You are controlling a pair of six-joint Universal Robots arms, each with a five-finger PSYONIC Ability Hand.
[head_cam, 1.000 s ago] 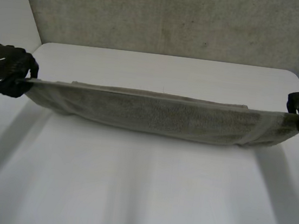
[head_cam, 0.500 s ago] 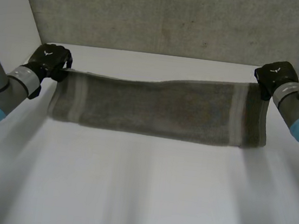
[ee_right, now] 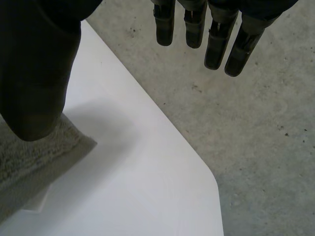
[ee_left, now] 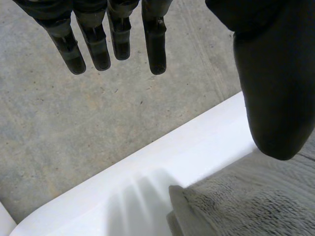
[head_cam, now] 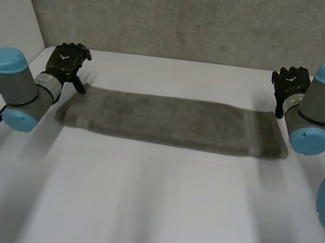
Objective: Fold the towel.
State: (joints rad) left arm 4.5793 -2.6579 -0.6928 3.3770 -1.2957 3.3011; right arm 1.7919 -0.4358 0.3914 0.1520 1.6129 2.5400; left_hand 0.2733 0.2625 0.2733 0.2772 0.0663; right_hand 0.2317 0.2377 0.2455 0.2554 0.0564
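A grey-green towel [head_cam: 171, 121] lies flat on the white table [head_cam: 157, 215] as a long folded strip running left to right. My left hand [head_cam: 66, 62] hovers just beyond the strip's far left corner, fingers straight and holding nothing. In the left wrist view its fingers [ee_left: 113, 39] and thumb [ee_left: 273, 93] are spread, with the towel corner [ee_left: 246, 206] below the thumb. My right hand [head_cam: 290, 84] is open above the far right corner. The right wrist view has its fingers [ee_right: 206, 34] straight and the towel's corner [ee_right: 47, 147] under the thumb [ee_right: 37, 73].
The table's far edge [head_cam: 181, 61] lies close behind both hands, and beyond it is a grey concrete wall [head_cam: 187, 18]. A white wall [head_cam: 10, 8] stands at the left. Bare tabletop stretches from the towel to the near edge.
Both hands carried the stretched towel toward the far edge, laid it down as a folded strip, then let go and opened. The towel now rests flat instead of hanging between them.
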